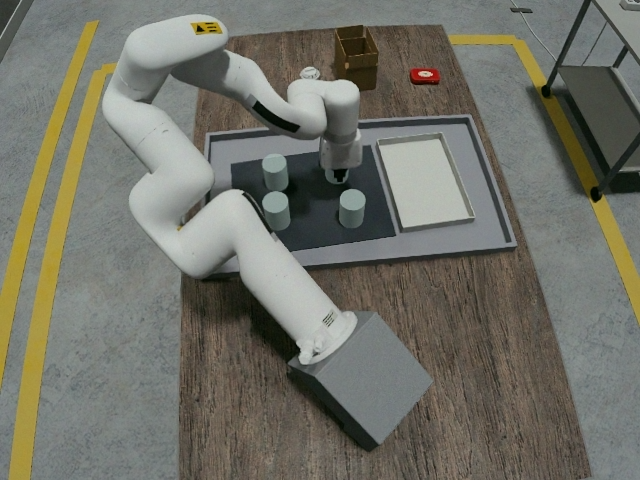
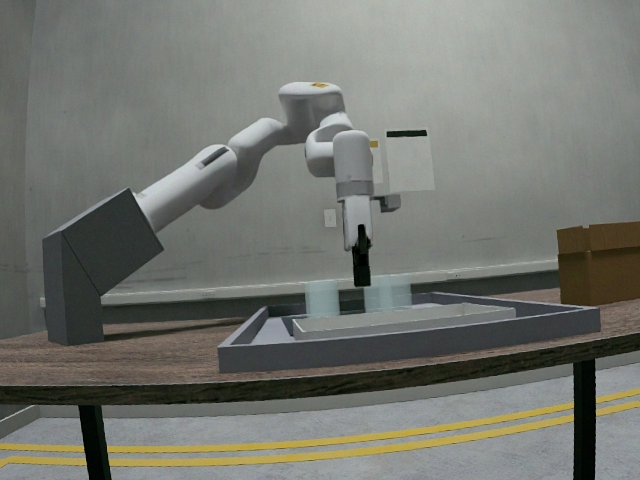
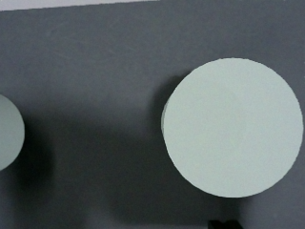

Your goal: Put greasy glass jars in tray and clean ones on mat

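Several pale green glass jars stand upright on the dark drying mat: two at the left, one at the front right, and one at the back right, mostly hidden under my wrist. My gripper is shut and empty. It points straight down, close over that back right jar. In the wrist view the jar's round top fills the right half, with my fingertips just off its near rim. Another jar shows at the left edge. From the side, my fingertips hang at about jar-top height.
The white tray lies empty to the right of the mat, both inside a large grey rimmed tray. A cardboard box, a small white object and a red object sit at the table's far end.
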